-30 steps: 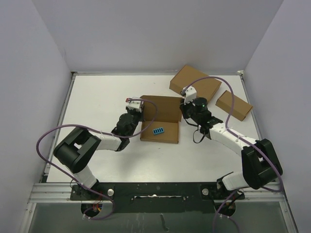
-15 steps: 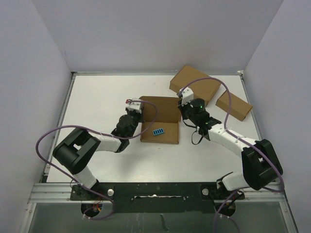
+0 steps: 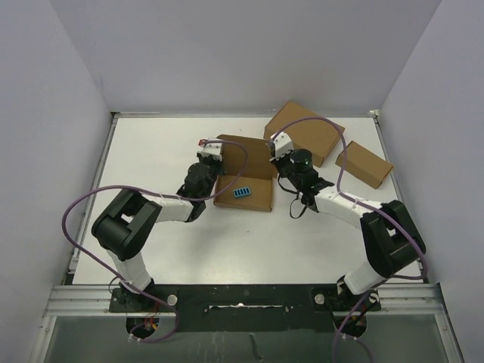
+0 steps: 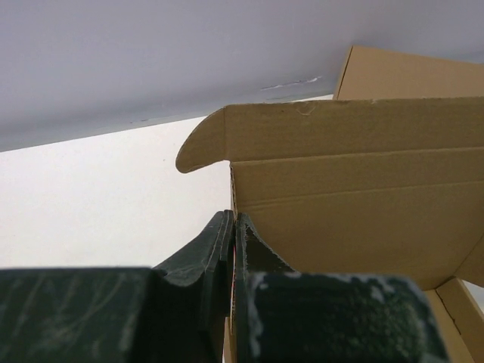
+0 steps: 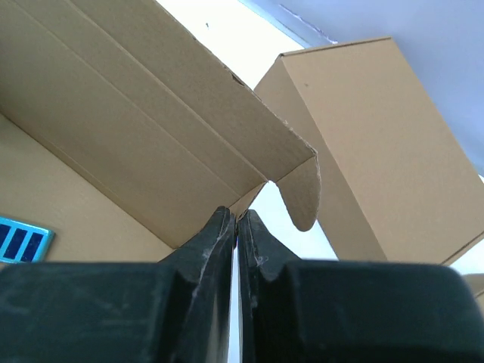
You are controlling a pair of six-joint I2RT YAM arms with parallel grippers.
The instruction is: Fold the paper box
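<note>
The paper box (image 3: 243, 195) lies open in the middle of the table, its lid (image 3: 246, 156) raised at the back and a blue label (image 3: 243, 191) on its floor. My left gripper (image 3: 216, 160) is shut on the raised lid's left edge; in the left wrist view the fingers (image 4: 215, 242) pinch that cardboard edge. My right gripper (image 3: 275, 155) is shut on the lid's right edge; in the right wrist view the fingers (image 5: 257, 242) pinch the edge below the lid's rounded ear flap (image 5: 301, 193).
The largest brown box (image 3: 304, 132) lies closed just behind the right gripper and also shows in the right wrist view (image 5: 363, 151). The smallest brown box (image 3: 364, 164) lies at the far right. White walls enclose the table.
Both grippers have moved away from the arm bases, carrying the box towards the back of the table. The lid now stands steeper than before.
</note>
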